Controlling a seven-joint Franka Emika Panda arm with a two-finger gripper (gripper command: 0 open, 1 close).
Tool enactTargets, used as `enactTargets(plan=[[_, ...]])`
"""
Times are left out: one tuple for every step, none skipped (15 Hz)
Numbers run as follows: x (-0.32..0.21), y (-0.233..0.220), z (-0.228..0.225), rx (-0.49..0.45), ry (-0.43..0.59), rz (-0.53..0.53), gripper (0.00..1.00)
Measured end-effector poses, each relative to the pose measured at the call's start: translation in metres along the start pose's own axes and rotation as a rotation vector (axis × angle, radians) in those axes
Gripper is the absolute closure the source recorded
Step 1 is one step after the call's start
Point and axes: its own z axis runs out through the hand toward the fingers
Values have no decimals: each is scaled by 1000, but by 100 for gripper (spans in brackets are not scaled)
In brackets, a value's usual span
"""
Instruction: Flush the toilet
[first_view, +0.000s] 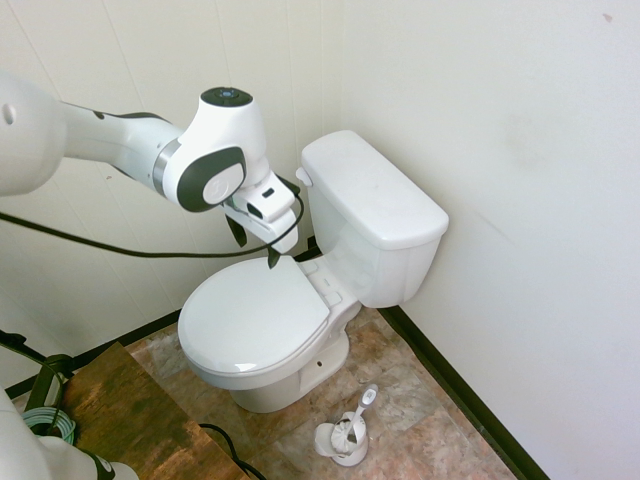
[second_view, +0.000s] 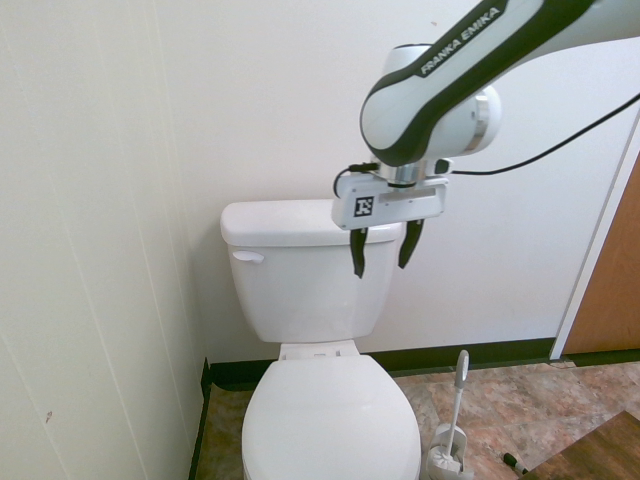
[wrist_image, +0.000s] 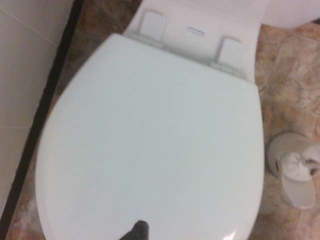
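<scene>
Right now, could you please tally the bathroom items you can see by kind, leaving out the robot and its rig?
Glossy white ceramic toilet, oval lid closed: 1
Small white toilet-brush holder on the floor: 1
White-handled toilet brush standing in that holder: 1
Total: 3

Brown tile floor (first_view: 400, 400): toilet (first_view: 300, 300), brush holder (first_view: 342, 440) standing.
</scene>
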Motion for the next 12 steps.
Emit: enactTargets(plan=[[3, -21, 1, 2, 10, 0, 100], [5, -41, 4, 2, 21, 2, 100], [7, -61, 8, 5, 32, 3, 100], [9, -84, 11, 10, 44, 2, 100], [8, -105, 15, 17, 53, 0, 100], [9, -125, 18, 30, 57, -2, 100], [12, -144, 21, 46, 59, -1, 100], [16, -161, 25, 60, 61, 2, 100], [22, -175, 30, 71, 63, 4, 100], [28, -187, 36, 81, 65, 9, 100], [34, -198, 42, 90, 68, 16, 100], [38, -208, 46, 99, 71, 21, 100]])
